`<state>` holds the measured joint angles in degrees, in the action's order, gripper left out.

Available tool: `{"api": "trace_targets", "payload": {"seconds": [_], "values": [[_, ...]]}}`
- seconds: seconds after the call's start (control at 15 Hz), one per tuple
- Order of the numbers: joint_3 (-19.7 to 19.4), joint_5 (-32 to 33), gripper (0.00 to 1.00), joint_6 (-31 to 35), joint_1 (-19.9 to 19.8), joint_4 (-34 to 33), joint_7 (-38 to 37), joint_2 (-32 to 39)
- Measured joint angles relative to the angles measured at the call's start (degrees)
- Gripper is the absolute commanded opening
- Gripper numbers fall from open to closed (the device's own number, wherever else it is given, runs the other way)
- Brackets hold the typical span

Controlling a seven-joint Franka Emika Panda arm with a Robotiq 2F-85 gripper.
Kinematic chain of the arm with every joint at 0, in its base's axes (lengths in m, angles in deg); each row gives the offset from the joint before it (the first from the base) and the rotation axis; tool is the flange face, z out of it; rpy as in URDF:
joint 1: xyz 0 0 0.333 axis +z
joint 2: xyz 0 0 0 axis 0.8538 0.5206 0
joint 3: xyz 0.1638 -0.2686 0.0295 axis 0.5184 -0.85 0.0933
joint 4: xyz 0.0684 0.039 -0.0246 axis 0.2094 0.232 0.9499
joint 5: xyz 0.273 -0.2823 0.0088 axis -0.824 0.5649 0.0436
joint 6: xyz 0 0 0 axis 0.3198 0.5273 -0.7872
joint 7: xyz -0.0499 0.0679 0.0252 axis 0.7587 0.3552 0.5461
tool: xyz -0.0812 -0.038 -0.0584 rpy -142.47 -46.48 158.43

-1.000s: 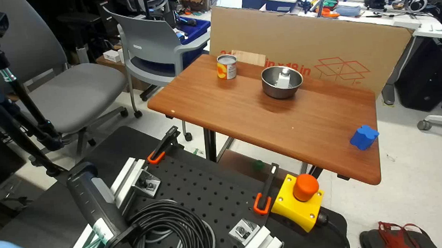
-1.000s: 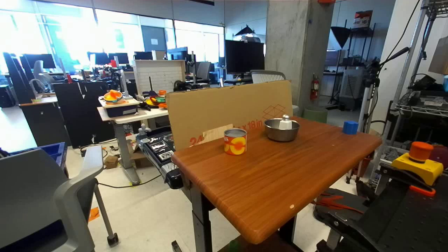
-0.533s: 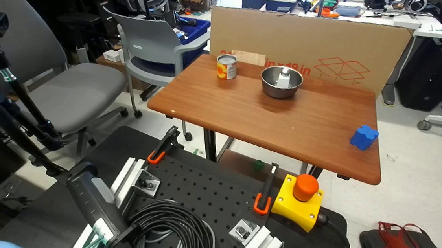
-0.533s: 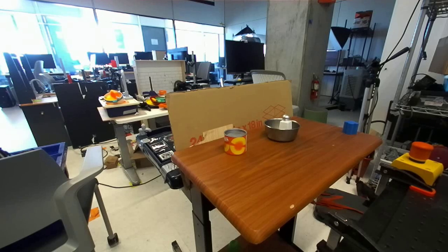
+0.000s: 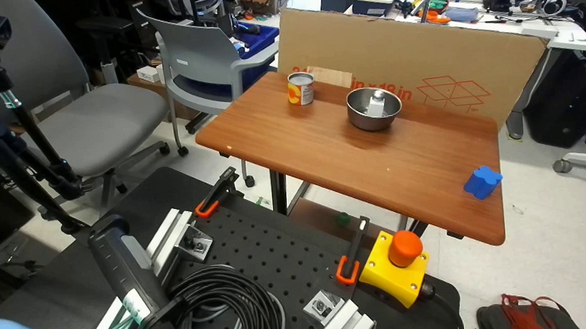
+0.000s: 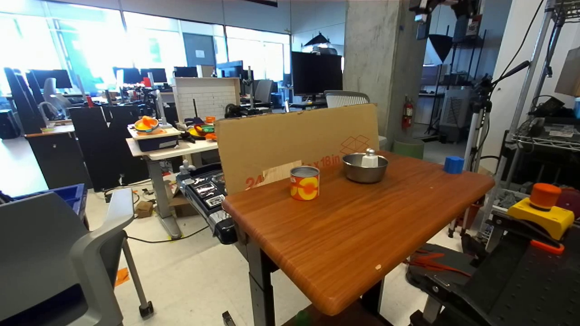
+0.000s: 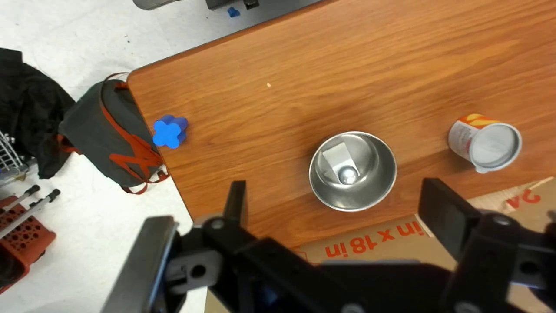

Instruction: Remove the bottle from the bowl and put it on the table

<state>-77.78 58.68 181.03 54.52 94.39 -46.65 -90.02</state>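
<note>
1. Three small things sit directly on bench (image 5: 332, 135): bowl (image 7: 375, 176), can (image 7: 495, 145), blue block (image 7: 170, 131).
2. Bottle (image 7: 339, 158) is inside bowl, top end up; white body, narrower silver top. In an exterior view the top shows above the rim. Touching bowl wall or not: can't tell.
3. Bowl round, shiny silver, between can and block, apart from both, toward cardboard (image 5: 409, 50) side of bench.
4. Tool (image 7: 336, 202): fingers (image 7: 447, 217) spread wide, nothing gripped. Bowl and bottle show through the gap in wrist view, well below fingertips, no contact.
5. Dark piece of the robot (image 6: 464, 6) at top edge in an exterior view, cut off; finger spread unreadable there.
6. Can upright in both exterior views, orange-yellow label, gray top, toward one end of bench.
7. Block lobed, flower-like from above, toward opposite end, close to bench edge.
8. Cardboard stands along a long edge of bench, red print. Lighter wood-toned piece (image 5: 330, 76) in front of it, near can.
9. Black perforated board (image 5: 272, 234) near bench: yellow box (image 5: 396, 274) with orange button (image 5: 405, 248), coiled cable (image 5: 225, 306).
10. Backpack (image 7: 117, 126), dark gray, red straps, on white floor (image 7: 95, 217) near block's end. Gray chair (image 5: 196, 62) near can's end.
</note>
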Motion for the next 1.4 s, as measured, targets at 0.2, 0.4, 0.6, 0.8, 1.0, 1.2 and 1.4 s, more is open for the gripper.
{"api": "trace_targets", "payload": {"seconds": [0.2, 0.4, 0.6, 0.8, 1.0, 1.2, 1.4], "values": [[0.4, 2.5, 1.00, -1.0, 0.1, -5.1, 0.0, 8.7], [0.7, 4.9, 1.00, -3.4, 0.6, -10.7, 0.0, 16.4], [1.0, 5.8, 1.00, -6.0, 1.4, -15.4, 1.0, 22.4], [1.6, 5.8, 1.00, -8.2, 2.1, -18.9, 3.5, 26.8], [1.8, 6.6, 1.00, -8.5, 2.8, -21.4, 4.9, 30.3], [1.8, 8.4, 1.00, -9.0, 3.3, -24.0, 5.1, 33.7], [1.8, 9.4, 1.00, -9.0, 4.0, -26.2, 5.4, 36.9]]}}
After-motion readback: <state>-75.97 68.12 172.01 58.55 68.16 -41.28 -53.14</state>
